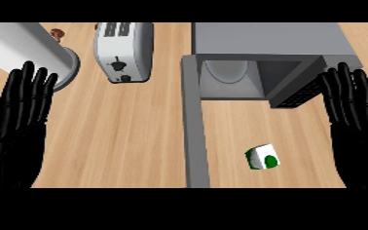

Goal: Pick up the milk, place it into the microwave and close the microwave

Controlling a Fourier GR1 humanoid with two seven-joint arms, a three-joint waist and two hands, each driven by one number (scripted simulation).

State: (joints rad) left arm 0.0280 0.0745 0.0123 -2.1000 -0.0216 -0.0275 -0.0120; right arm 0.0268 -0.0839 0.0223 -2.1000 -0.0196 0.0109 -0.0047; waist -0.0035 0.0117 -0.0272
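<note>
Status: no step of the task is complete. The milk [262,157] — a small white and green carton — sits on the wooden desk [122,136], in front of the microwave [269,61] and just right of its open door [194,126], which swings out toward the viewer. Nothing touches the carton.

The microwave cavity is open, with its round turntable [226,70] visible and no item inside.

Left hand [25,112]: at the left edge, fingers straight and pointing up, holding nothing, well apart from the carton. Right hand [348,107]: at the right edge beside the microwave's side, fingers likewise straight, holding nothing.

Also on the desk — a toaster [124,51] and a large grey cylinder [32,51] at far left, clear of the work.

Outstanding, in my judgement: grasp the carton, put it in the cavity, shut the door. The right hand is the nearer one.
</note>
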